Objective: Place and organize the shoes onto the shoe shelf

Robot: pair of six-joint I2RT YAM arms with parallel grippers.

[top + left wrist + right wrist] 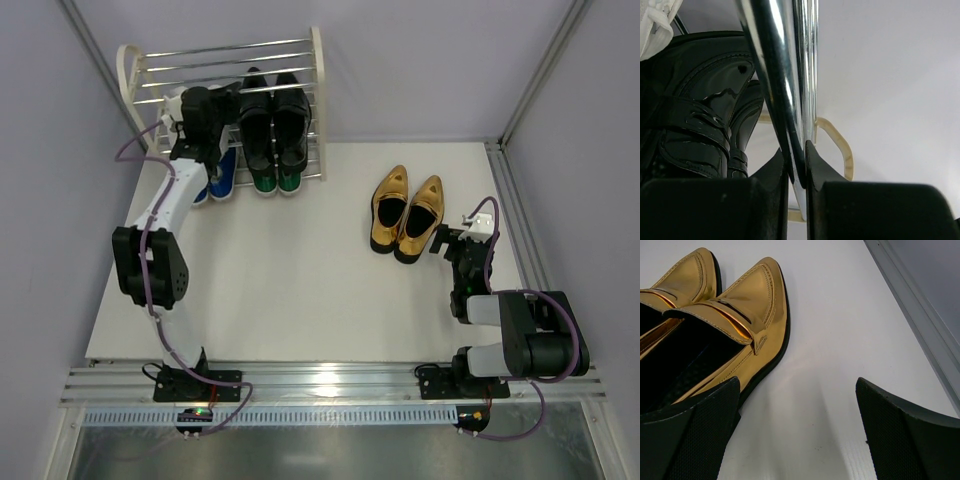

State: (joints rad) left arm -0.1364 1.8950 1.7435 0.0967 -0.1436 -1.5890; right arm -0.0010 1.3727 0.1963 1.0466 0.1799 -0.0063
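Pinching a chrome rod [785, 75] of the shelf [318, 70] with the left gripper [797, 172], fingers clenched on it at the shelf's left side. Seeing 2 black loafers [272, 115] on the shelf, green sneakers [275, 182] below them at the shelf's front, blue sneakers [218, 180] left of those. Finding 2 gold shoes [405, 212] lying on the table [300, 290], well right of the shelf. Holding the right gripper [797, 430] released, jaws spread wide and grasping nothing, just beside the gold heels.

Overhead camera looks down; wrist cameras sit close at shoe shelf [783, 100], gold shoes [752, 297].
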